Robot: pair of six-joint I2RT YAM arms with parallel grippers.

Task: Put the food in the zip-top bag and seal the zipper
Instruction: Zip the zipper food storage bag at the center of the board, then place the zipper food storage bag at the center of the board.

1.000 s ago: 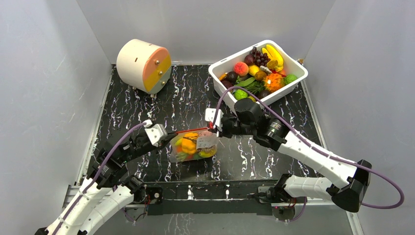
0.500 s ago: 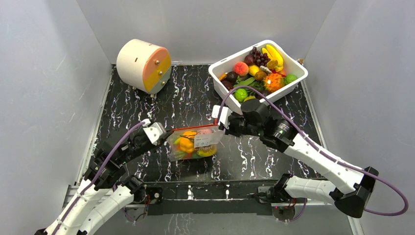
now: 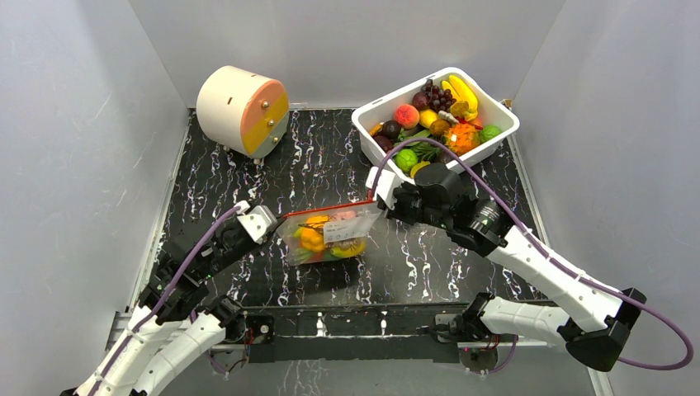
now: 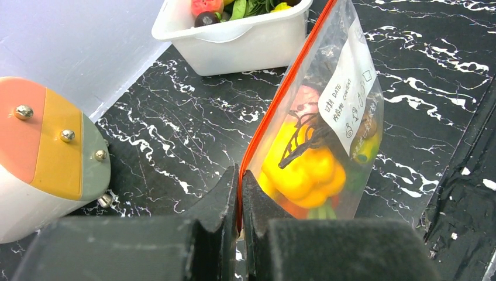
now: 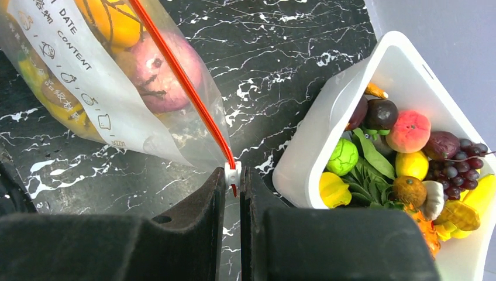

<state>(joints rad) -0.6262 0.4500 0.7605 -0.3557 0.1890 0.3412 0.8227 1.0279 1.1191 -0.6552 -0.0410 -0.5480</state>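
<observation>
The zip-top bag point(image 3: 330, 238) hangs stretched between the two arms over the middle of the black marbled table point(image 3: 248, 181), nearer the near edge than the far one. The left gripper point(image 3: 276, 221) is clenched on the left end of the zipper point(image 3: 326, 210), its fingers pressed flat against the orange-red strip. The right gripper point(image 3: 378, 198) is pinched on the right end, just at the small white slider point(image 5: 233, 173). The strip runs taut from one to the other, rising a little toward the right, and in both wrist views it shows as a single line.

Food fills the bag: a yellow pepper point(image 4: 304, 170), a reddish fruit point(image 5: 169, 73), darker pieces behind the white label. I cannot tell if the bag's bottom touches the table.

More toy produce sits in the white tub point(image 4: 251, 44) at the far right corner. A round cream drum point(image 3: 239, 107) stands at the far left corner.
</observation>
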